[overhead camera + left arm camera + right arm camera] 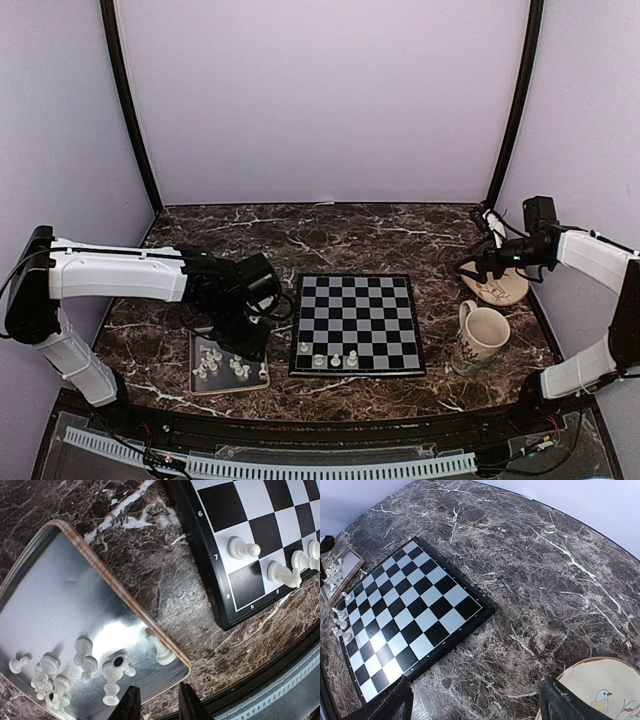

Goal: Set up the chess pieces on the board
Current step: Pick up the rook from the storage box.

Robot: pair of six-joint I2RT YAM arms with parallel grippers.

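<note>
**Surface** (pixel 340 235): dark marble w/ white veins. Pale lilac walls (pixel 320 100) on 3 sides, black corner posts.

**L pincer** (pixel 160 706): tips a little apart, nothing betw. them, over near corner of tray (pixel 50 595).
- Pieces (pixel 82 657): abt ten in tray, bunched just ahead-left of tips. One sits against tray rim straight ahead.
- Board (pixel 225 502): ahead-right, apart from tray. A few pieces stand in its edge rows nearest this pincer.

**R pincer** (pixel 472 700): tips wide apart, empty.
- Board lies well ahead-left.
- Plate (pixel 600 690) is just by its right tip.

**Views:**
- Top only: mug (pixel 482 335) right of board, in front of plate; L tips hidden under wrist.
- L wrist only: gap betw. tips, tray pieces one by one.
- R wrist only: bird on plate.
</note>
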